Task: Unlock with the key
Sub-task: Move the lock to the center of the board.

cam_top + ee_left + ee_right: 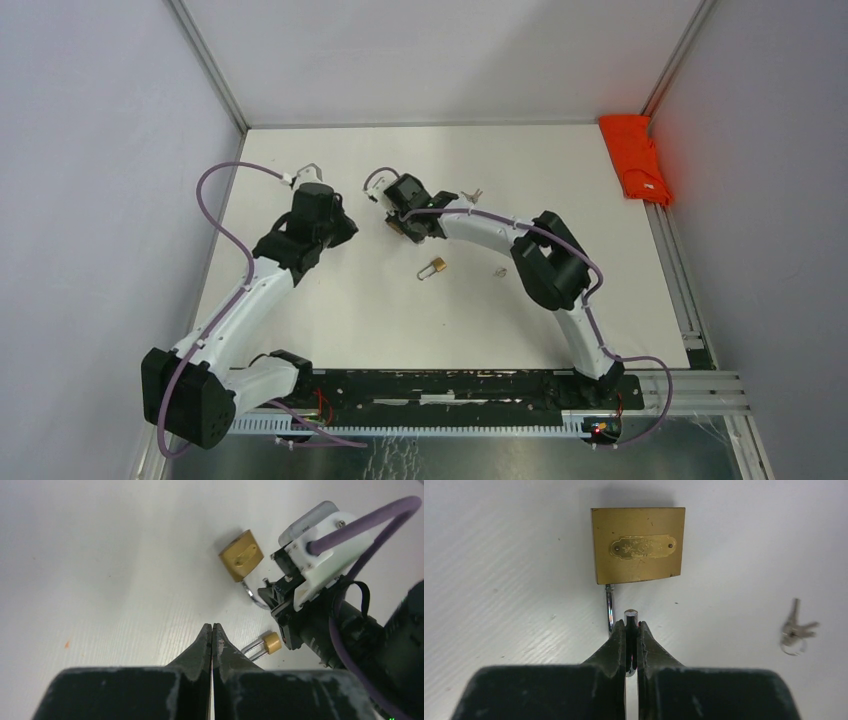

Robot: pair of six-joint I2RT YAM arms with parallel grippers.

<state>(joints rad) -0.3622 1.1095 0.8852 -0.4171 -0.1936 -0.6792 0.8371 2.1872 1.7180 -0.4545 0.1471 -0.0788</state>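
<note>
1. Right hand [630, 628] has its fingers pinched narrow on the free end of the shackle [610, 605], whose tip stands clear of the lock body.
2. That brass padlock [638, 545] lies flat on the white tabletop [400, 325], nameplate up, straight ahead of the hand, around the middle of the far half.
3. Two keys [796, 630] on a ring (untouched) lie on the tabletop off to the right in the right wrist view, well apart from the padlock.
4. Nearer the arm bases lies a second, small padlock [433, 268], apart from both hands.
5. Left hand [212, 630] is pressed fully together with nothing between its fingers, pointing toward the brass padlock and short of it.
6. Far off on the right edge sits an orange item [635, 155].
</note>
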